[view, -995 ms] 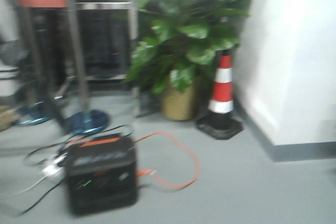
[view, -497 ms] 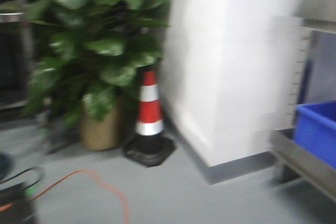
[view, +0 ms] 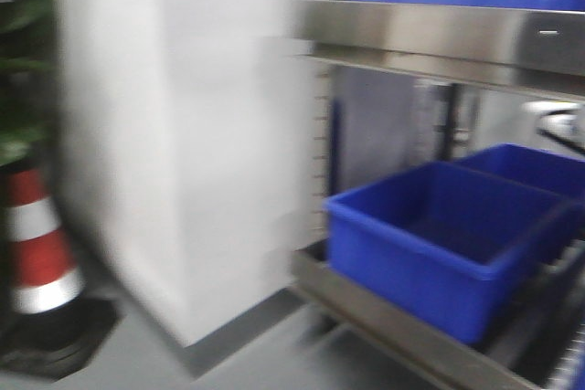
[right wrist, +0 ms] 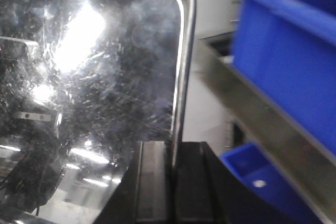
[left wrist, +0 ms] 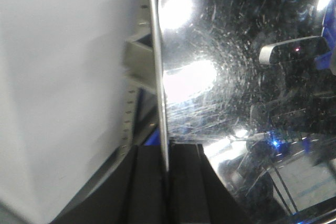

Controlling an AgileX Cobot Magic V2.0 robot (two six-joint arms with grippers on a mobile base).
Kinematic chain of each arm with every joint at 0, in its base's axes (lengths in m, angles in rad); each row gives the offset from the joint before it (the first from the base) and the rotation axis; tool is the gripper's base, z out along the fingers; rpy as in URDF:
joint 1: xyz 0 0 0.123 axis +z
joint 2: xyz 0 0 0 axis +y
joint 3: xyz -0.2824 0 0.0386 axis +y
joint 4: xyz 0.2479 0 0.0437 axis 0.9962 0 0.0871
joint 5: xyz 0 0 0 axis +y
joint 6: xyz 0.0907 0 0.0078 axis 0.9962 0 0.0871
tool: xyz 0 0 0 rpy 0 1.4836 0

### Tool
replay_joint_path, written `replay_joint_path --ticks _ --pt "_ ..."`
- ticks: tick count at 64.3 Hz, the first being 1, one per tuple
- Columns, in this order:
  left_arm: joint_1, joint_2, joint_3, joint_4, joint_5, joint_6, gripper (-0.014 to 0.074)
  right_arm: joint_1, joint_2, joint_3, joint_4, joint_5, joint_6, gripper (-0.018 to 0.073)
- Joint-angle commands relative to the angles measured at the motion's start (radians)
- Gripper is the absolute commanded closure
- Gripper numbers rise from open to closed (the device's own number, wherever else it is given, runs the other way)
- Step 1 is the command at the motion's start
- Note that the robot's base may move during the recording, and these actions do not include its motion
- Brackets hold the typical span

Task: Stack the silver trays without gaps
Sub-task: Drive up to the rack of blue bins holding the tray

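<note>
1. Grip state, left: the left gripper has its two dark fingers pressed together on the thin rolled rim of a silver tray, one finger on each face of the rim.
2. Grip state, right: the right gripper is clamped the same way on a rim that ends in a rounded corner.
3. Tray location: the tray hangs in the air in front of the wrists and rests on no surface in view. The pan spreads right of the left pinch and left of the right pinch, so both arms probably share one tray. This cannot be confirmed.
4. Reason for hold: pinching two opposing rims should keep the pan level and its underside free. Both are needed for it to seat squarely in another tray.
5. Surroundings: the blurred front view shows a blue bin at the front edge of a lower shelf. A second blue bin sits just behind it, under an upper shelf. A white pillar and a traffic cone stand to the left.
6. Progress: no other tray or stack appears, so nesting is judged not yet begun.
</note>
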Motion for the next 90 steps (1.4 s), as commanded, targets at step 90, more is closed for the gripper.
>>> replay_joint_path --ticks 90 --pt "0.000 -0.010 -0.010 0.001 -0.038 0.006 0.0616 -0.002 -0.013 -0.005 -0.012 -0.045 -0.014 0.0638"
